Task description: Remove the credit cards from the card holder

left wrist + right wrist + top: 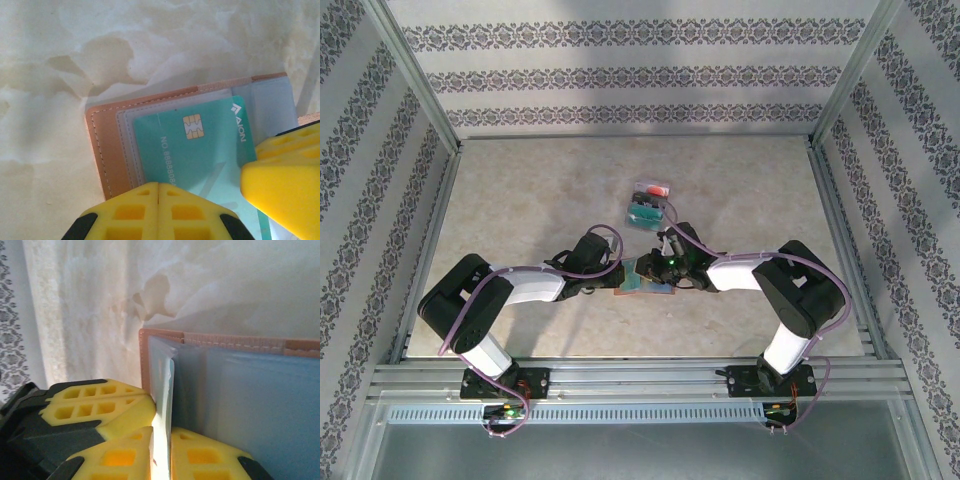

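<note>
the step in hand looks like drawing a card out of its pocket. the small flat brown leather-like card holder [638, 285] lies open on the pale marbled surface [520, 200], near the front and midway between the two arms, with both grippers meeting over it.

the left gripper [158, 189] is fully closed with nothing between its yellow fingers. it sits at the left end of the card holder, and i judge it is pressing down to pin it in place.

the right gripper [161, 434] has its fingers drawn to a narrow slit either side of a thin pale edge rising from the pocket. this seems to be the edge of the teal credit card with a gold chip [195, 145], so it has a pinch on it.

the next move calls for a straight pull along the pocket's opening. the left gripper needs to hold the card holder down so it does not drag or fold shut.

the card holder shows a stitched brown border [107, 150] and blue-grey, slightly see-through pocket panels [250, 390]. the teal credit card sits mostly inside one pocket, chip and pale lettering facing up.

further back on the surface lies a clear plastic box holding teal [646, 205], black and red things.
</note>
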### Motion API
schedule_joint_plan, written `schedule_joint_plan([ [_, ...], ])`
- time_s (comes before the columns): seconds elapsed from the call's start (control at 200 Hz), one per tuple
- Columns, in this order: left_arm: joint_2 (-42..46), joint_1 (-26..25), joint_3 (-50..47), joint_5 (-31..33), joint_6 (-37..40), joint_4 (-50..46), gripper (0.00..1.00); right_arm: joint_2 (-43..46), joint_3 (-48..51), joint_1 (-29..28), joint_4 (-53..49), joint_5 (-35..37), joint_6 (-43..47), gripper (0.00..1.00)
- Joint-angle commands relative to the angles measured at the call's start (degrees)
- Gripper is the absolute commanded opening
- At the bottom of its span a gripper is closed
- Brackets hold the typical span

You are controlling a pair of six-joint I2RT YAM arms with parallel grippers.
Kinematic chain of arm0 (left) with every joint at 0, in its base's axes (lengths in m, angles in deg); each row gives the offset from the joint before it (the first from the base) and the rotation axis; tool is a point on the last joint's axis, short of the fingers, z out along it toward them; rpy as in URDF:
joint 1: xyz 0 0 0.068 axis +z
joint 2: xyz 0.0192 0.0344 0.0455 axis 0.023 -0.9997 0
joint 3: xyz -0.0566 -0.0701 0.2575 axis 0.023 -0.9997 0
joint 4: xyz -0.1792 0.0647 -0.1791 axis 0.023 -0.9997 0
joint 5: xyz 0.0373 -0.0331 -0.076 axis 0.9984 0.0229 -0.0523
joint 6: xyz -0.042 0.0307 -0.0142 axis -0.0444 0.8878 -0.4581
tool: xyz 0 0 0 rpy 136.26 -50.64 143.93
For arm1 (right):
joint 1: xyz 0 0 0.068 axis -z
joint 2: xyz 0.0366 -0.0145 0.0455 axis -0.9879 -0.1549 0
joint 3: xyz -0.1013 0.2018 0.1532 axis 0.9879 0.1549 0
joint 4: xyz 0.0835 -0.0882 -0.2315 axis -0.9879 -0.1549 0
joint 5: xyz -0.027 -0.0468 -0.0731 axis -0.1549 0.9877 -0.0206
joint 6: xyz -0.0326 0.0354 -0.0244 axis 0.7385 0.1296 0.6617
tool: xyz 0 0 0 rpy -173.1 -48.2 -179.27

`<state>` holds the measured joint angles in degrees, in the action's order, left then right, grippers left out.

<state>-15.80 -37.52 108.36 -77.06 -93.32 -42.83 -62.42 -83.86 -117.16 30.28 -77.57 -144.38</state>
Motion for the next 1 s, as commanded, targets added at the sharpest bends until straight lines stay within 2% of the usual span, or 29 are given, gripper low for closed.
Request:
schedule_joint_plan([
  [0.0,-1.0,0.3,-1.0,0.0,-0.4,0.1,0.08,0.3,0.9,0.7,9.6,-4.0,-2.5,0.16],
  [0.155,-1.1,0.3,-0.9,0.1,-0.4,-0.1,0.11,0.8,1.9,1.5,11.0,-4.8,-2.9,0.16],
  [0.58,-1.3,0.3,-0.4,0.1,-0.4,-0.7,0.1,2.8,5.2,3.6,12.2,-4.4,-3.2,0.11],
  [0.999,-2.5,0.3,0.6,-0.8,-0.3,-0.8,0.04,-0.8,3.6,2.5,17.3,-6.4,-5.6,0.15],
])
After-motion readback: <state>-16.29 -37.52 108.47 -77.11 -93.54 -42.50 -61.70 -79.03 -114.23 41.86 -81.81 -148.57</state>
